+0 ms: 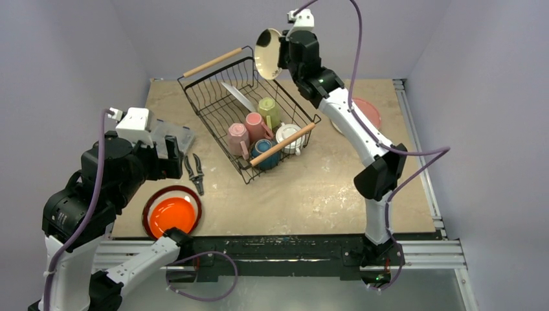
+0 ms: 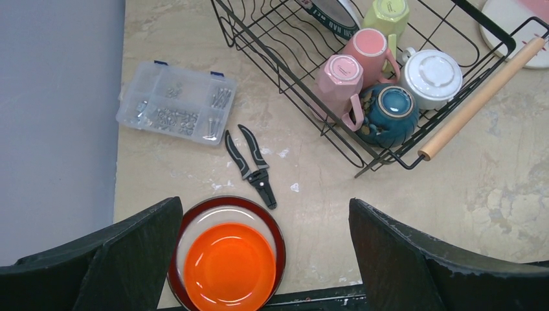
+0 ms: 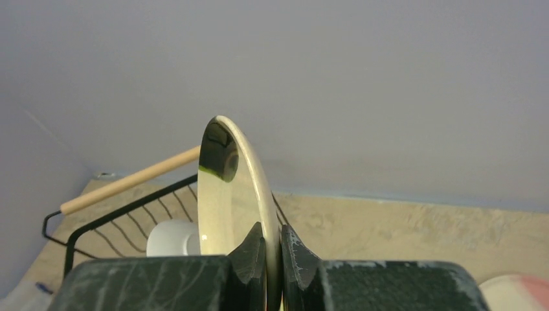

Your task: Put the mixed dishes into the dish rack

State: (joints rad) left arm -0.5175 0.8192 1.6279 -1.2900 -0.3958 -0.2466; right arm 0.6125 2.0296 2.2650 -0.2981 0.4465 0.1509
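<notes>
My right gripper is shut on the rim of a cream plate, held on edge in the air above the far corner of the dish rack. In the rack sit two pink mugs, a yellow-green mug, a white cup, a teal bowl and a plate on edge. My left gripper hangs open above the orange plate, which lies on the dark red-rimmed plate.
Black pliers lie between the stacked plates and the rack. A clear box of screws sits at the table's left edge. A pink-white plate lies right of the rack, partly behind the right arm.
</notes>
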